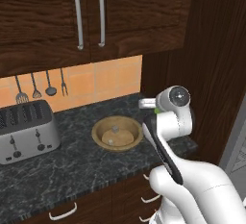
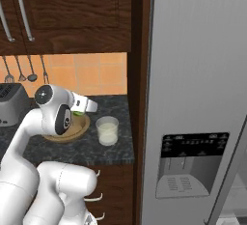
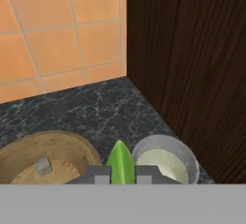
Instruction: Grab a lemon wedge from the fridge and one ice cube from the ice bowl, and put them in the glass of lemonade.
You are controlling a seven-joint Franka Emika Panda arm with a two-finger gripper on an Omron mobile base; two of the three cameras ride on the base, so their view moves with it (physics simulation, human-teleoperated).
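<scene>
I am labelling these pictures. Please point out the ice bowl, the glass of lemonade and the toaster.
ice bowl (image 1: 116,132): left base view, on its inner floor.
glass of lemonade (image 2: 107,131): right base view, on the pale liquid through the clear wall.
toaster (image 1: 28,139): left base view, on its silver front face.

The left base view looks from behind the arm down at the counter (image 1: 72,170) with the ice bowl (image 1: 116,132). The right base view faces the fridge (image 2: 198,98) and shares this bowl. The hand view looks closely down over the bowl and the glass of lemonade (image 3: 166,163).
</scene>
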